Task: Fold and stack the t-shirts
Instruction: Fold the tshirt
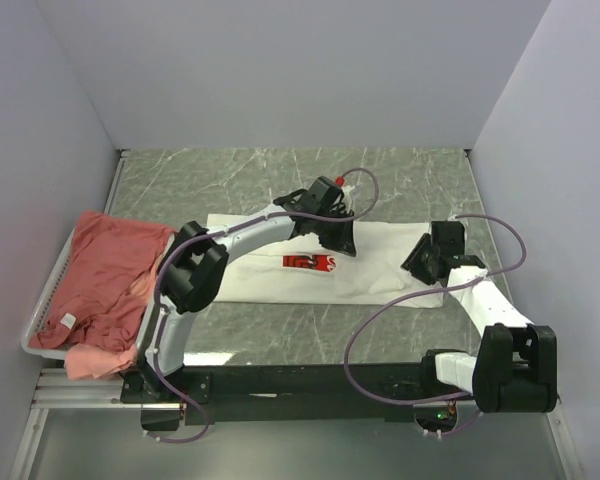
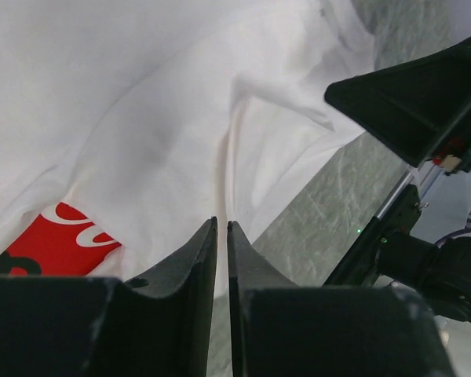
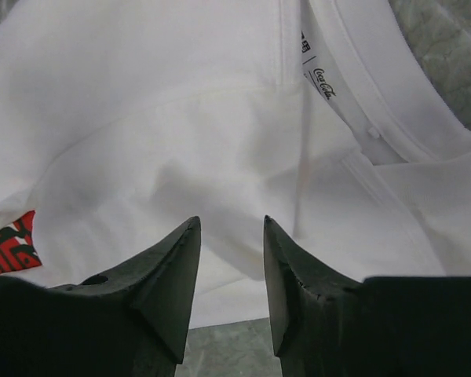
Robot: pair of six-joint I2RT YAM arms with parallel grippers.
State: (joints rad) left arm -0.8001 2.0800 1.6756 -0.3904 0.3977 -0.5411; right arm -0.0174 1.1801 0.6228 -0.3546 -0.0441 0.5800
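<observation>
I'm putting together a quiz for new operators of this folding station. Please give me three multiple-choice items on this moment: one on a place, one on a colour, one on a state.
1. Where does the pile of salmon-pink cotton t-shirts lie?
A. In the white wire basket at the left edge of the green marbled table
B. Draped over the right arm
C. On the floor

2. What colour is the rectangular chest print on the white cotton t-shirt?
A. Blue
B. Green
C. Red

3. How does the right hand stand?
A. Shut on a sleeve
B. Open, nothing between its fingers
C. Shut on the basket's rim

Answers:
1 A: the top view shows the pile inside the basket.
2 C: the print is red in all three views.
3 B: its wrist view shows a clear gap above the white shirt.
</observation>
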